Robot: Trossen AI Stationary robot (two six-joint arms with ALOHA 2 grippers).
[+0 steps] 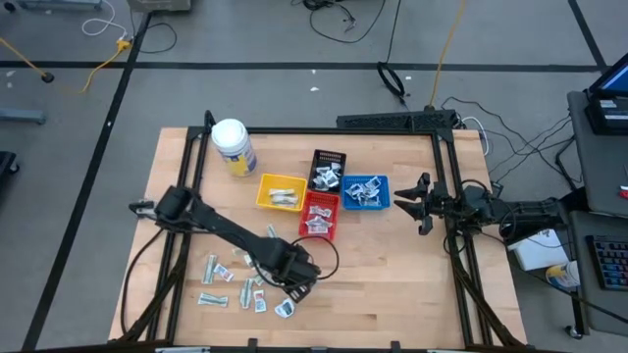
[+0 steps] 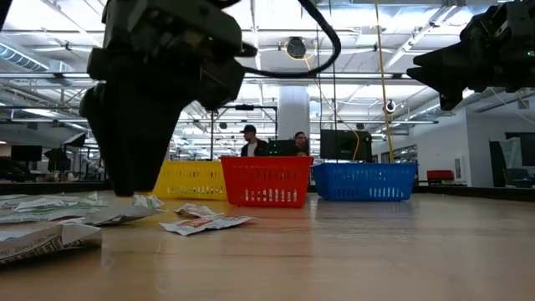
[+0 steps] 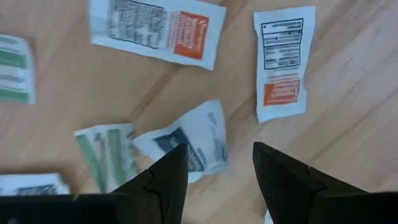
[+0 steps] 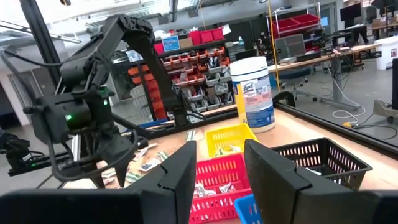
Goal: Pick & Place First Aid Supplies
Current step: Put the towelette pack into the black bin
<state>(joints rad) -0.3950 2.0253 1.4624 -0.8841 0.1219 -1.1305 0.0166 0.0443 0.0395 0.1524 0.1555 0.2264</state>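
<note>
The first aid supplies (image 1: 231,279) lie flat and scattered on the wooden table near its front left. My left gripper (image 1: 294,284) points down over their right end, open. In the left wrist view its left finger is over a white packet with dark blue print (image 3: 193,143) without touching it. Around that packet lie two white packets with orange marks (image 3: 155,28) (image 3: 283,62) and green-striped wrappers (image 3: 106,152). In the low view the left gripper (image 2: 125,180) hangs just above the packets (image 2: 201,221). My right gripper (image 1: 417,204) waits open at the table's right edge.
Four small trays sit mid-table with packets in them: yellow (image 1: 280,192), red (image 1: 320,214), blue (image 1: 365,191) and black (image 1: 329,169). A white jar with a yellow label (image 1: 234,147) stands at the far left. Bare wood lies to the right of the packets.
</note>
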